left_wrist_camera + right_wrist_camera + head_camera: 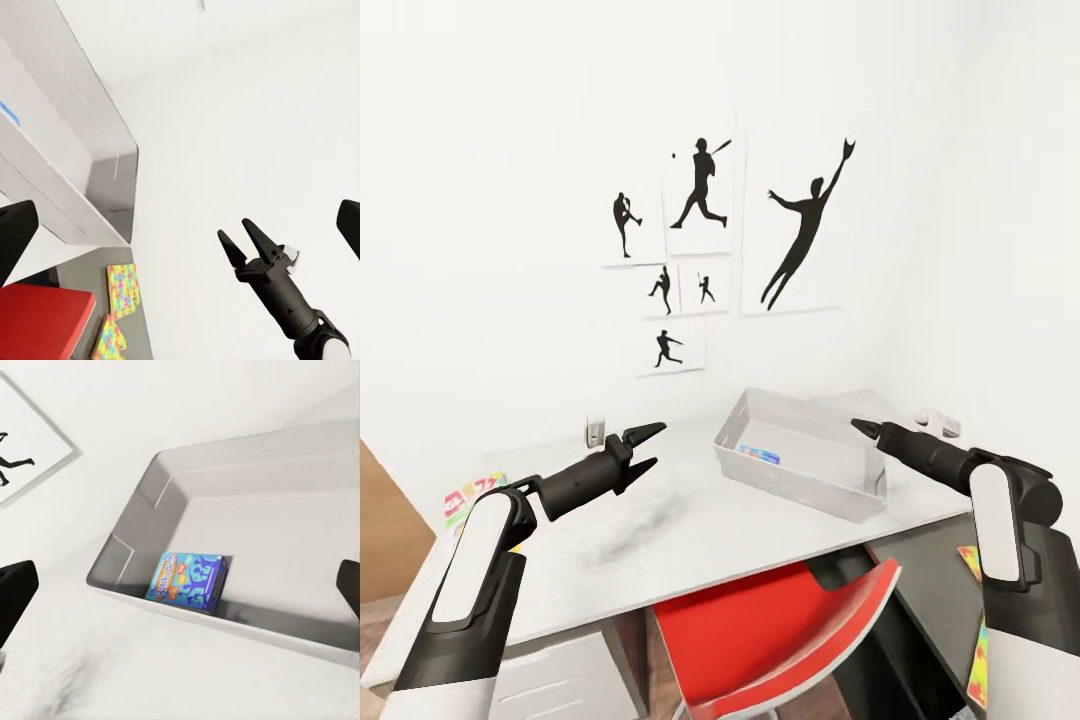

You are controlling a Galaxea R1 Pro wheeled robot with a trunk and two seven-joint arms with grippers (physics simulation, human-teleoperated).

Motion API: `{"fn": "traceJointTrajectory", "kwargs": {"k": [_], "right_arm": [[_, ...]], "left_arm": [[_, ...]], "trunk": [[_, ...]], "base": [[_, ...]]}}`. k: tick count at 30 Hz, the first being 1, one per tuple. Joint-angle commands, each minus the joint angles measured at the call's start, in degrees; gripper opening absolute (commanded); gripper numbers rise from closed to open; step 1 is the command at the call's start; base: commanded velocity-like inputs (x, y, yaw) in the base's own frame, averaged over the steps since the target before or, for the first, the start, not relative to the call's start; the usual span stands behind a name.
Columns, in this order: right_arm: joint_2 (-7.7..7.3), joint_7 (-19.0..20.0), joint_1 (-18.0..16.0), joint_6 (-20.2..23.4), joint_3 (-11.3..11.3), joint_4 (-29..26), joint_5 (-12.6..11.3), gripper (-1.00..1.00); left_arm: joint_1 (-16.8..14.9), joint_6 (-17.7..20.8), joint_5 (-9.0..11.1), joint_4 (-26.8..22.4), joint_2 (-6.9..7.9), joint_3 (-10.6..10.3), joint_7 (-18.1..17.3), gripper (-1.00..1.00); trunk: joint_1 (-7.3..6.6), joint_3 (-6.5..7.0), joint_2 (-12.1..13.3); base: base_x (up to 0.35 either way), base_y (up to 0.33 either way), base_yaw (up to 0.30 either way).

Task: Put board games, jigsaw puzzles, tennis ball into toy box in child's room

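both arms are hovering over the desk: left gripper parted, empty; right gripper unclear, aiming at the toy box holding a blue game box.

Child's bedroom: black athlete silhouette pictures above white table; toy box on it, red chair beneath.

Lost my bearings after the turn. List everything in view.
table: one, pale grey, against the wall
toy box: one, light grey, on the table's right half
board game: one, blue, inside the toy box
jigsaw puzzles: two, multicoloured, on a dark surface below the table's right end
colourful flat item: one, table's left end, partly hidden
athlete pictures: six, black on white, wall
chair: one, red, under the table
left pincer: open, above the table
right pincer: open, by the toy box
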Motion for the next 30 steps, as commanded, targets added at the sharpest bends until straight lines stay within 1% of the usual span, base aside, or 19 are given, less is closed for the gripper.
{"fn": "traceJointTrajectory", "kwargs": {"k": [1, 10, 17, 30], "right_arm": [[0.01, 0.61, -0.07, 0.27, -0.08, -0.02, 0.54, 1.0], [-0.04, 0.97, 0.42, 0.27, 0.01, -0.01, 0.52, 1.0], [-0.34, 1.23, 0.79, 0.09, 0.06, 0.06, 0.63, 1.0], [-0.42, 1.08, 0.66, -0.31, -0.32, 0.01, 0.63, 1.0]], "left_arm": [[-0.06, 0.29, 0.6, -0.05, -0.05, 0.13, 0.59, 1.0], [-0.06, 0.29, 0.6, -0.05, -0.11, 0.13, 0.63, 1.0], [-0.06, 0.29, 0.58, -0.05, -0.19, 0.13, 0.64, 1.0], [-0.06, 0.29, 0.52, -0.04, -0.19, 0.13, 0.65, 1.0]], "trunk": [[0.04, -0.07, -0.12], [0.04, 0.27, -0.12], [0.04, 0.35, -0.12], [0.04, 0.41, -0.12]], "base": [[0.0, 0.0, -0.211], [0.0, 0.0, -0.13], [0.0, 0.0, -0.042], [0.0, 0.0, -0.024]]}}
